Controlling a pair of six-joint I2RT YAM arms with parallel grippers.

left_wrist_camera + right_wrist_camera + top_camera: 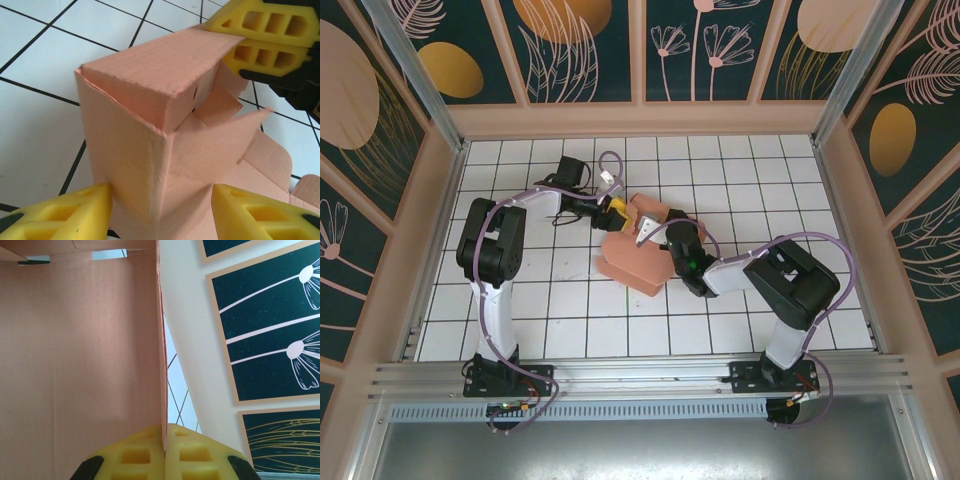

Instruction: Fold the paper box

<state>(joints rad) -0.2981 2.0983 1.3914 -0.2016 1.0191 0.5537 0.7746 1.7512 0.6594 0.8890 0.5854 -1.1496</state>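
Right now you are working partway through the fold: the paper box (632, 262) is sitting about the middle of the table (520, 300), well clear of every edge, its nearer part lying as flat creased card while its farther part is standing up. Your right gripper (164, 442) is reaching in from the near right side and pinching one thin upright wall, its yellow pads pressed together on the card's edge. Just beyond, your left gripper (161, 194) is sitting toward the far left of the box with its fingers apart, straddling a raised vertical corner; whether they are pressing on the card I cannot tell. Above that corner a flap is lying folded over like a lid, and loose flaps are spreading out behind it. By my reading, you are forming an end wall and the tuck is not yet made. The next move is probably calling for the right to hold steady while the left nudges that folded flap inward along its crease, gently, since thin card is apt to buckle.
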